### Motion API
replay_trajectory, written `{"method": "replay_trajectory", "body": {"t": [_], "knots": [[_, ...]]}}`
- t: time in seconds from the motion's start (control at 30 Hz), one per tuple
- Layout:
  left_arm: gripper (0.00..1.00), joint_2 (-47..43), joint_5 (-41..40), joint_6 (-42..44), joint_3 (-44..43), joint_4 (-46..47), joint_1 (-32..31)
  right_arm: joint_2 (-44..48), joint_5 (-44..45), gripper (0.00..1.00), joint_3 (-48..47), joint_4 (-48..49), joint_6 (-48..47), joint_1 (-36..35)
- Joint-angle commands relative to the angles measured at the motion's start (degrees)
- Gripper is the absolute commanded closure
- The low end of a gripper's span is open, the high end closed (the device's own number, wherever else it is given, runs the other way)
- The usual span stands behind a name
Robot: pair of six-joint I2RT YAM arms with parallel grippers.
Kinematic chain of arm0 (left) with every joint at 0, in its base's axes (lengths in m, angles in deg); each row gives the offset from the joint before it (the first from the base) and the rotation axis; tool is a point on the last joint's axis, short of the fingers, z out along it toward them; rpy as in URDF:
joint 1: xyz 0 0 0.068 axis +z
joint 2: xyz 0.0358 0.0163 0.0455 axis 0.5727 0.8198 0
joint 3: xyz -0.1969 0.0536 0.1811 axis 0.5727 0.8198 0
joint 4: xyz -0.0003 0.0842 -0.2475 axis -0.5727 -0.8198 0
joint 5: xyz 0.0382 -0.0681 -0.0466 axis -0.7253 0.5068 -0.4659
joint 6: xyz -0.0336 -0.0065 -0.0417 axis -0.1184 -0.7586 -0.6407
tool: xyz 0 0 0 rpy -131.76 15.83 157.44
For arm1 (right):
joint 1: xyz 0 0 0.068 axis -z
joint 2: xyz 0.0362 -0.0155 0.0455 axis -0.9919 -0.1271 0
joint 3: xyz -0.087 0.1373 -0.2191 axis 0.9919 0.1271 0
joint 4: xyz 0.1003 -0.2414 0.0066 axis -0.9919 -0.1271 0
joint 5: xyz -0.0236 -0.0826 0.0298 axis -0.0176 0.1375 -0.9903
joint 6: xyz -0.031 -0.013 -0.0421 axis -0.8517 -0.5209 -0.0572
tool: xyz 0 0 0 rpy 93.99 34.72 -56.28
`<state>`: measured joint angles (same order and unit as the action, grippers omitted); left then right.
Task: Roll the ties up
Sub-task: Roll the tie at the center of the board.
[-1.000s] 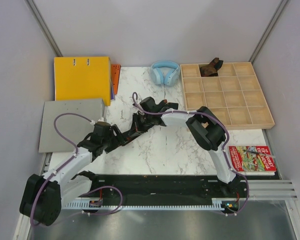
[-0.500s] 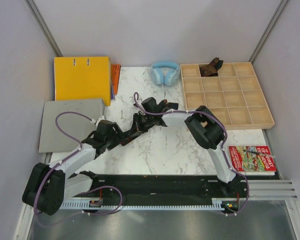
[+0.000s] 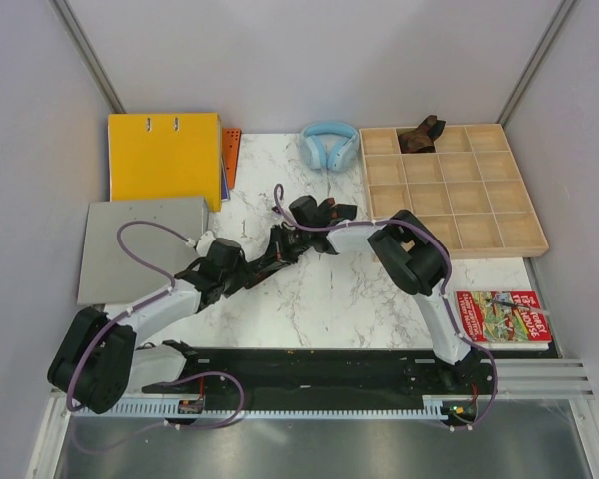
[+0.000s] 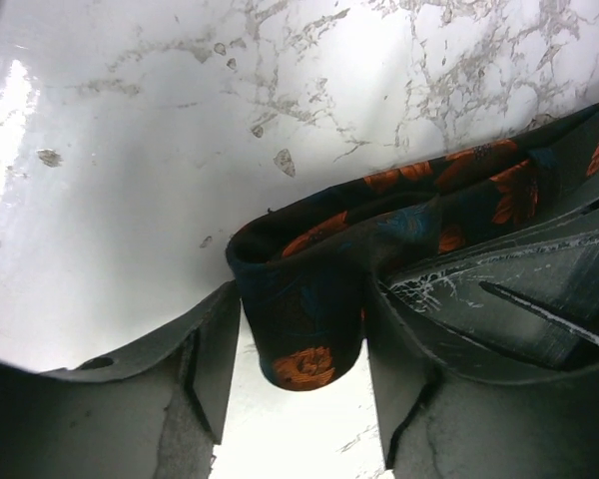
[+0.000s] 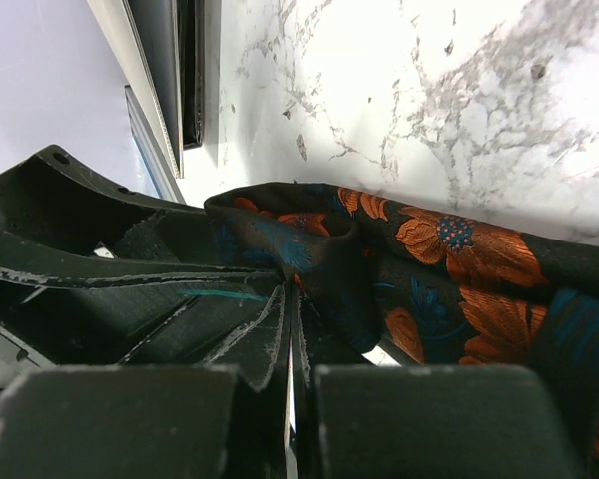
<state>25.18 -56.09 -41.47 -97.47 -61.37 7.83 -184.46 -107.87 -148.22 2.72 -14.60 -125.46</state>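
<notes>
One limp, likely slippery black-and-orange flowered necktie [image 4: 449, 200] suits gripping at its fold, where right gripper [image 5: 292, 289] jaws pinch shut and left gripper [image 4: 301, 334] jaws straddle it half-open.

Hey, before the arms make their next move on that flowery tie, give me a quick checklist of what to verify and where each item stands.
1. The right tool pinches the black fabric necktie with orange flowers: ok.
2. The left tool straddles the tie's folded end, one finger on each side: ok.
3. The left tool grips that fold firmly: not yet, its jaws are still half-open.
4. The flowered tie is rolled tight: not ok, only a loose fold shows.
5. The dark brown fabric tie sits bundled in a back compartment of the wooden divided tray: ok.
</notes>
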Motion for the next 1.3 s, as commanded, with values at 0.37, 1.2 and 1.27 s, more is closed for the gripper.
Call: {"method": "replay_trajectory", "body": {"t": [0.37,1.2,1.27], "knots": [[0.91,6.3,-0.3,3.1,-8.2,-7.6,-2.5,-0.7,4.4,1.0,5.5,-0.6,-0.5,-0.7],[0.98,-7.6,0.0,6.3,-18.0,-36.7,-3.1,3.8,19.1,1.0,-3.8,-12.6,1.5,-15.4],[0.98,-8.3,-0.3,6.4,-18.5,-38.0,-3.1,3.4,19.8,1.0,-4.3,-13.1,1.9,-15.9]]}}
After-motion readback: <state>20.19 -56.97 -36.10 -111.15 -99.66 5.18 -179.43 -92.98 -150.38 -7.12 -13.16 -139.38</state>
